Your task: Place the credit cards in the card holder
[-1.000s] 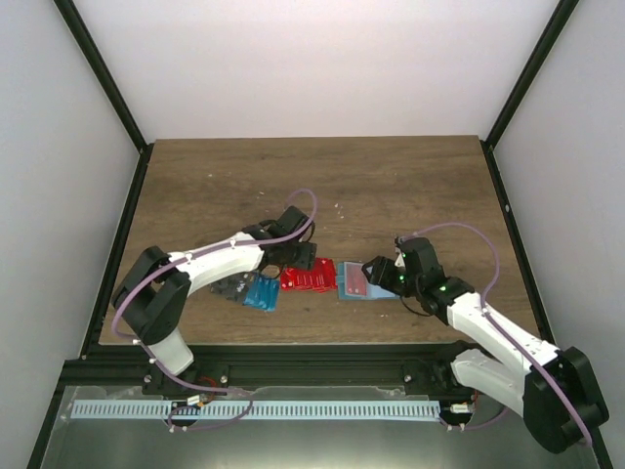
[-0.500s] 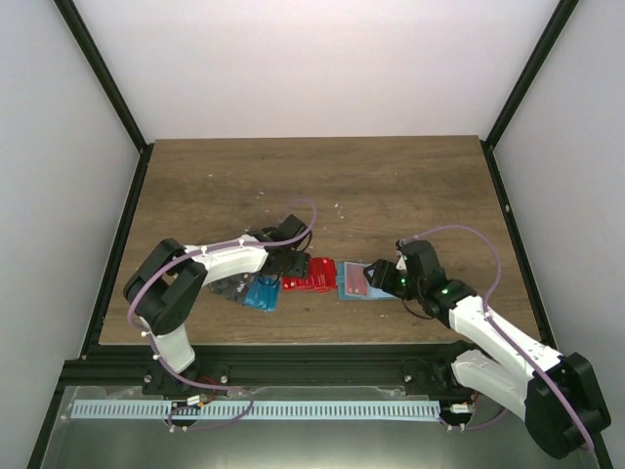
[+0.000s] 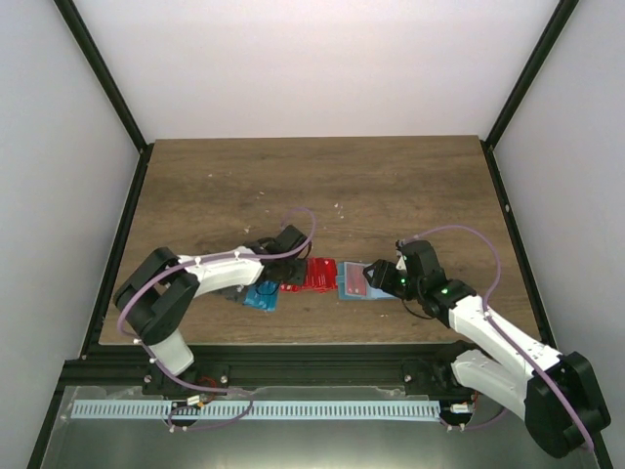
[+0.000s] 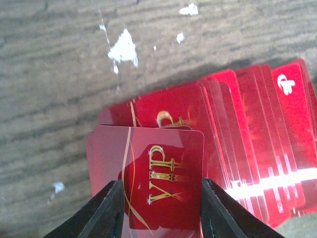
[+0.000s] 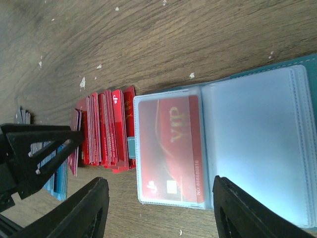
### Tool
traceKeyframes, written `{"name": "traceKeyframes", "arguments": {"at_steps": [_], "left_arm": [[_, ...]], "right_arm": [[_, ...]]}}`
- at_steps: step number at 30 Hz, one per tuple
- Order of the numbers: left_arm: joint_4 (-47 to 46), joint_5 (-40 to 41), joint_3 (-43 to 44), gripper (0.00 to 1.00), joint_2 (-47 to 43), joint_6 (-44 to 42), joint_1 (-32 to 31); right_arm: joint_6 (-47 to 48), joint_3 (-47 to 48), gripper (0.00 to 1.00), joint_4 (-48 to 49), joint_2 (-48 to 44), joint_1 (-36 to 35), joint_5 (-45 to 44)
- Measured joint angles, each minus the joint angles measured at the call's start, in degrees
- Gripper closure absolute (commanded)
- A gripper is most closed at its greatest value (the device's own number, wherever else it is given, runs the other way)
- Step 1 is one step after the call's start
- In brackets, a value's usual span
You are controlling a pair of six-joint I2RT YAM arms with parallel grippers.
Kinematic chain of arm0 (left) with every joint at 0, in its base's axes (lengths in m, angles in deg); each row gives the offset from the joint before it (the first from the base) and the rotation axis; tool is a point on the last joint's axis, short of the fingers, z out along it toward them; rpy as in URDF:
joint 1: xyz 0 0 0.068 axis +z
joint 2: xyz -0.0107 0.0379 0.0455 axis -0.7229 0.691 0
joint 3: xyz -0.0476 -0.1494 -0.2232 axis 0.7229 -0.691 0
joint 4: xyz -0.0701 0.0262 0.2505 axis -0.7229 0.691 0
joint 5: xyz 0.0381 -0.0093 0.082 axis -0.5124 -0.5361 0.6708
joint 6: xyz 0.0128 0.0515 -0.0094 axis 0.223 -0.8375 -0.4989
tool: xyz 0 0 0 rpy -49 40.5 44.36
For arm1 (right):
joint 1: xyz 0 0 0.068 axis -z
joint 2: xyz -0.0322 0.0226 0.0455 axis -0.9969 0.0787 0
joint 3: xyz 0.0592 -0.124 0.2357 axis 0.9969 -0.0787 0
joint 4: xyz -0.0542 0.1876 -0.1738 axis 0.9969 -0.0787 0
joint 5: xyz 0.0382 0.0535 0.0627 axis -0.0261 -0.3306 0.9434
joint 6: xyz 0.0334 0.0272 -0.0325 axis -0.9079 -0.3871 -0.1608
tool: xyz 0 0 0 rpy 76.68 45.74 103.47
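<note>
- While the card holder [image 3: 361,284] lies open near the table's [image 3: 342,186] near edge, right of centre, one red VIP card [image 5: 171,148] sits in its left clear pocket.
- Just left of it, the loose credit cards lie in a row: a fanned red pile [image 3: 312,276], then blue cards [image 3: 262,294], then dark cards [image 3: 229,287] furthest left.
- Over the red pile, the left gripper [image 4: 161,198] has its jaws partly closed on either side of the top red card [image 4: 163,173]. I cannot tell whether it actually grips that card.
- Above the holder's near edge, the right gripper [image 5: 161,203] has its fingers [image 5: 84,208] spread wide, holding nothing.
</note>
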Motion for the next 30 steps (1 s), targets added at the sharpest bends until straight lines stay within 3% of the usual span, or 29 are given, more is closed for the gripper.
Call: {"name": "traceKeyframes", "arguments": {"at_steps": [12,17,21,30], "left_arm": [[-0.1,-4.4,-4.9,0.56,-4.8,1.9,-7.2],[1.0,-2.1,-5.0,0.42,-4.8,2.9,-12.3],[1.7,-0.6,-5.0,0.38,-4.8,3.5,-16.5],[1.6,-1.2,-4.7,0.38,-4.2,2.8,-22.9]], "right_arm": [[-0.4,0.0,0.41,0.0,0.0,0.0,1.3],[-1.1,-0.8,0.41,0.0,-0.7,0.0,1.8],[-1.3,-1.1,0.40,-0.1,-2.1,0.0,2.1],[-1.7,-1.2,0.41,-0.2,-3.8,0.0,2.6]]}}
